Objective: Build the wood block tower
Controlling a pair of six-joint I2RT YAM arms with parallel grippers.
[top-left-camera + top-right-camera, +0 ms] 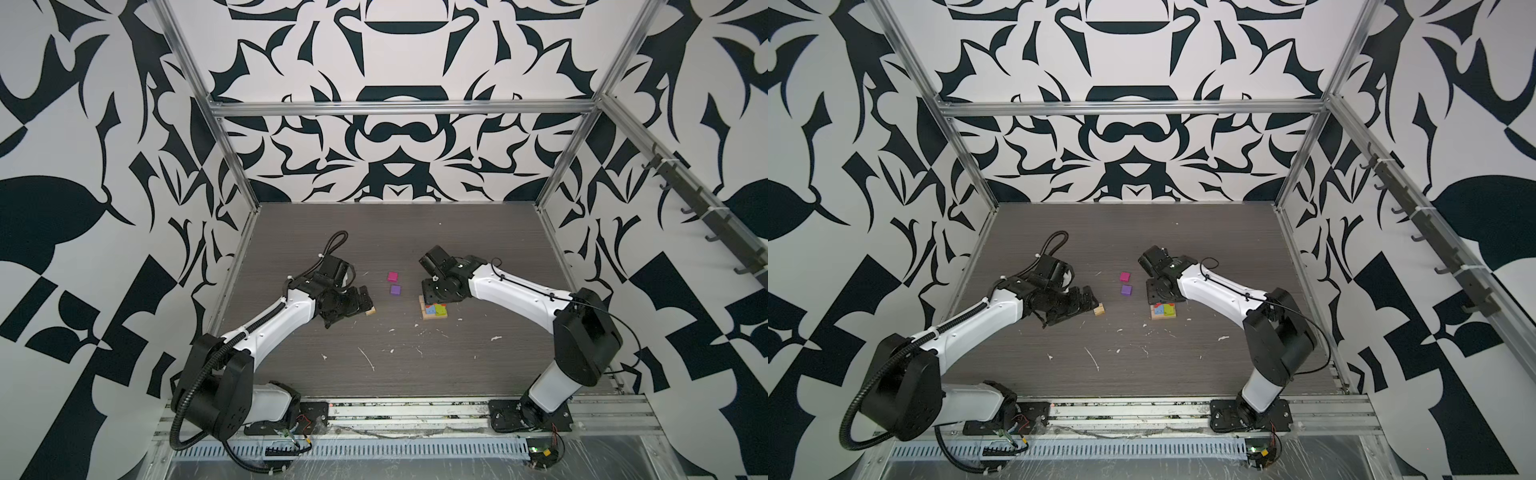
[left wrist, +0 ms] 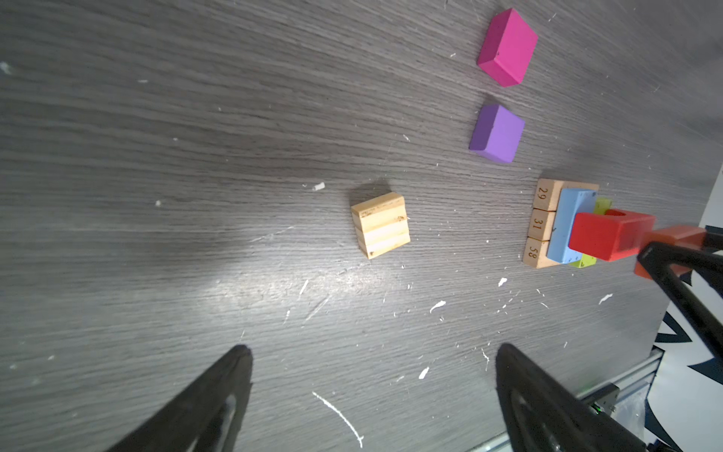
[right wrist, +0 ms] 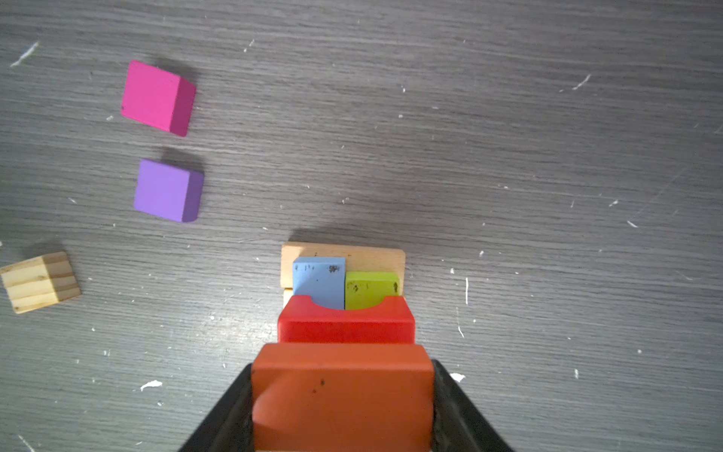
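Right fingers (image 3: pixel 229 415) clamp orange block (image 3: pixel 342 391) — above red arch (image 3: pixel 346 326), left fingers (image 2: pixel 211 391) spread

**Robotics laboratory test cell.** A grey wood-grain tabletop (image 1: pixel 395 232) is boxed in by an aluminium extrusion frame (image 1: pixel 399 109) and by walls (image 1: pixel 399 58) printed with a bold black-and-white pattern. Along the tabletop's near edge, a metal mounting rail (image 1: pixel 415 409) carries the bases of the left arm (image 1: pixel 266 324) and the right arm (image 1: pixel 519 286). A slotted cable duct (image 1: pixel 395 449) runs farther out from the tabletop. Toy blocks (image 1: pixel 439 309) lie near the tabletop's middle, and white scuffs (image 1: pixel 368 359) mark its surface.
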